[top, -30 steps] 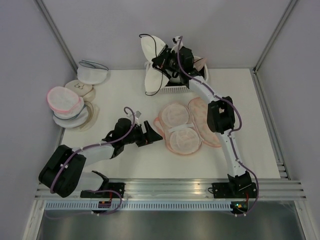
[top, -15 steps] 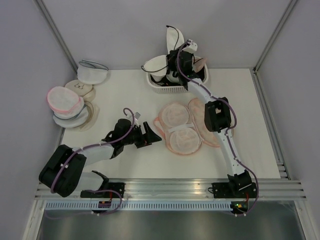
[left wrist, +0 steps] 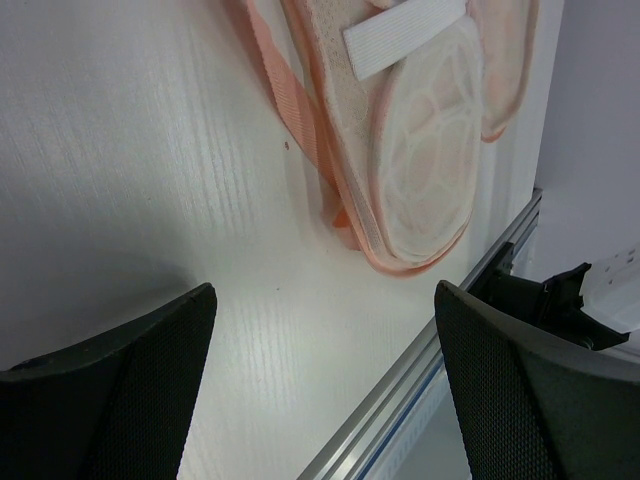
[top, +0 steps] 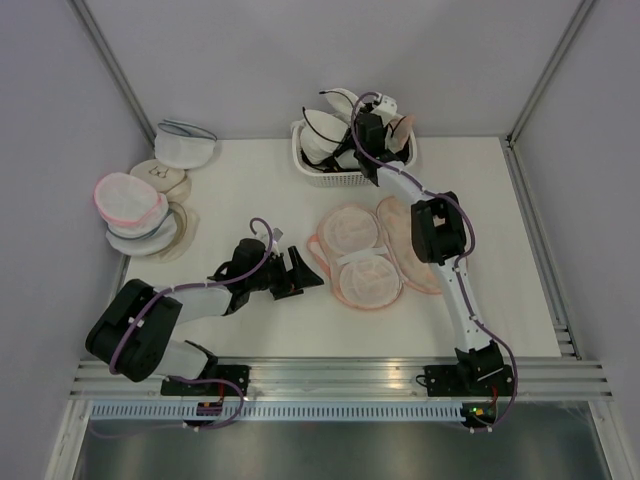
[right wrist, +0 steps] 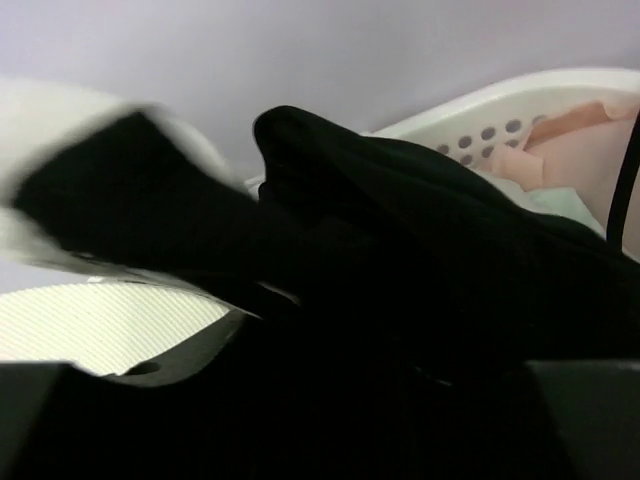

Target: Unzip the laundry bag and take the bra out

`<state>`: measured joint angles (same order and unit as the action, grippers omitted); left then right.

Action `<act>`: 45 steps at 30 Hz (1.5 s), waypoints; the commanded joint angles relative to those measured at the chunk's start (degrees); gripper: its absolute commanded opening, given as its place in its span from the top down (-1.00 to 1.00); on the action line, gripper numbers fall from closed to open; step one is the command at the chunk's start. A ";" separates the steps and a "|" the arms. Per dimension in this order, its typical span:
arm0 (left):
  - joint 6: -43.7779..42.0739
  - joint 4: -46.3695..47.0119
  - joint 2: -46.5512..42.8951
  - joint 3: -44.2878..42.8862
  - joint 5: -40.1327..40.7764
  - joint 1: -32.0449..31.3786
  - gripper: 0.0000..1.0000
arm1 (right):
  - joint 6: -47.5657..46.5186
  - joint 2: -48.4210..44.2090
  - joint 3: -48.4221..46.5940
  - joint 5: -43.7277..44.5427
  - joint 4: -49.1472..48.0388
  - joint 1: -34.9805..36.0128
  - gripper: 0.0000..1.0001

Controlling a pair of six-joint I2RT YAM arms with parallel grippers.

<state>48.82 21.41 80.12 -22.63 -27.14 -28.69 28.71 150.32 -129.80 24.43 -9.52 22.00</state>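
Observation:
The laundry bag [top: 365,270] lies unzipped and spread open in two floral peach halves at mid-table; its peach edging and a white band show in the left wrist view [left wrist: 420,170]. The whitish bra [top: 328,128] with thin dark straps rests in the white basket [top: 330,180] at the back. My right gripper [top: 354,150] hangs right over it; dark shapes fill the right wrist view, so its jaws cannot be made out. My left gripper [top: 300,270] [left wrist: 322,295] stands open and empty just left of the bag.
Round mesh bags [top: 135,205] are stacked at the far left, with a white one [top: 185,145] behind them. Something pink [right wrist: 580,150] lies in the basket. A metal rail [top: 340,375] runs along the near edge.
The right arm has swung the bra from high and left of the basket down into it. The left arm has barely moved.

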 commanded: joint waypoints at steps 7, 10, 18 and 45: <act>0.84 2.59 -2.77 0.84 -0.02 0.21 -0.86 | -7.52 -14.26 0.16 -4.91 -4.81 -0.47 -0.56; 0.84 2.23 -3.48 0.92 0.24 0.21 -0.86 | -9.28 -17.51 1.91 -5.17 -4.54 -0.47 -0.74; 0.67 0.66 -6.11 0.84 0.50 0.21 -0.86 | -12.01 -27.53 8.33 -2.28 1.48 -0.38 -0.96; -2.67 -11.21 -23.51 1.19 0.68 0.03 -0.99 | 14.79 -84.48 91.82 18.55 34.66 -9.25 -0.96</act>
<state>48.49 12.16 58.00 -21.67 -27.05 -28.69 38.83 71.90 -40.64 43.31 24.16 13.39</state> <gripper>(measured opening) 0.993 0.979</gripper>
